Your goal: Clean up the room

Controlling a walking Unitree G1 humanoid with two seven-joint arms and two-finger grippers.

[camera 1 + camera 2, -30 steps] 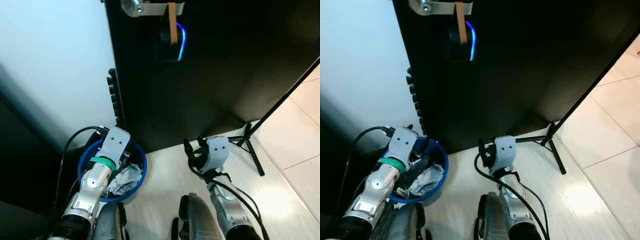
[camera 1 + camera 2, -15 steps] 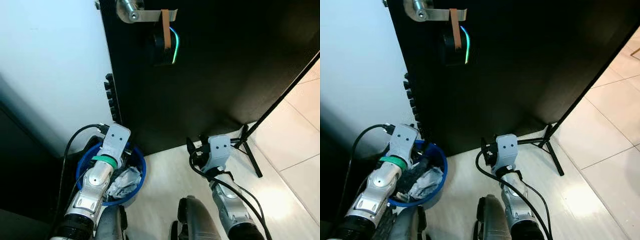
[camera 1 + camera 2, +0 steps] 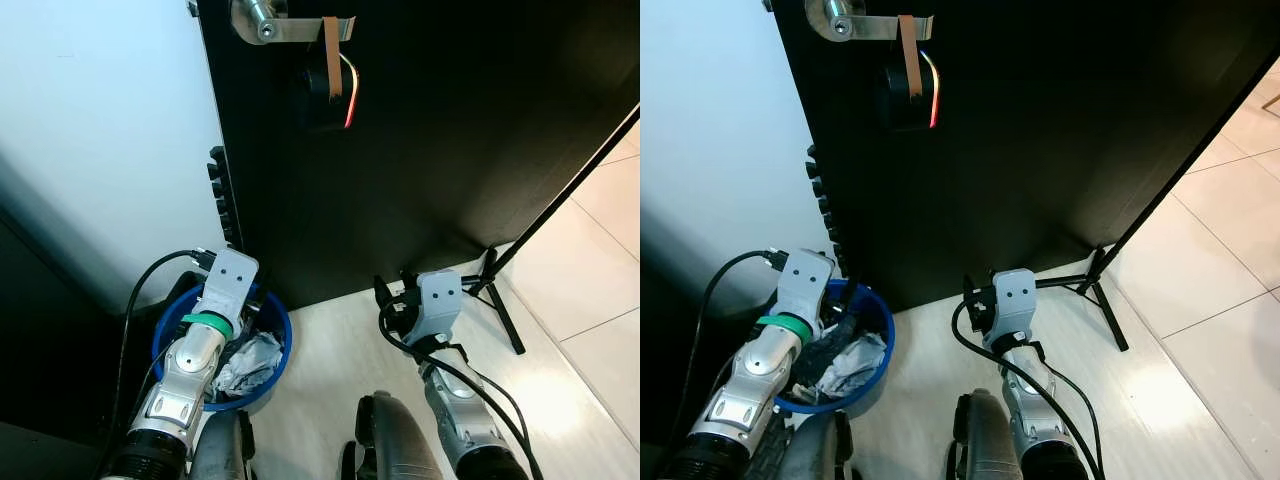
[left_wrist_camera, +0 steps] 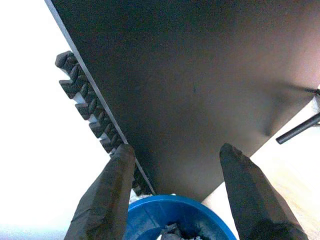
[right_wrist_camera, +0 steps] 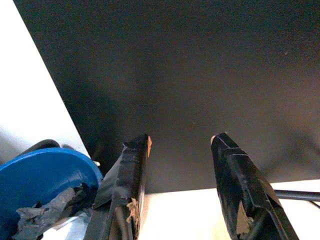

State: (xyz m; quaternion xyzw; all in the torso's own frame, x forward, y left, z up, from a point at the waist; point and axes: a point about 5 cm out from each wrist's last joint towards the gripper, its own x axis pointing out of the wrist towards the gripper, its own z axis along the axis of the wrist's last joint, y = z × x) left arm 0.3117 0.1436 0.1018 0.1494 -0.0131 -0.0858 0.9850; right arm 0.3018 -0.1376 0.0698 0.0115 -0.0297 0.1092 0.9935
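A blue bin (image 3: 272,352) was seen standing on the pale tiled floor (image 3: 590,290), close against the foot of a black door (image 3: 450,130) and just beside a white wall (image 3: 100,130). It was partly filled with crumpled grey and white waste (image 3: 250,362). The left gripper (image 4: 175,165) was held directly over the bin, its fingers spread apart and nothing between them; in the left wrist view the bin's rim was seen just below the fingertips. The right gripper (image 5: 181,150) was likewise held open and empty, above bare floor and well to the right of the bin, pointed at the door. The bin therefore lay below and slightly ahead of the left gripper, and the left arm was judged much the nearer of the two. No loose rubbish could be made out on the visible floor, so the next move was judged to depend on the left gripper being lifted clear of the bin. A black strip of interlocking foam (image 3: 222,195) was seen along the door's edge, a metal handle (image 3: 268,18) with a glowing device hanging from it above, and a black tripod stand (image 3: 505,300) at the right.
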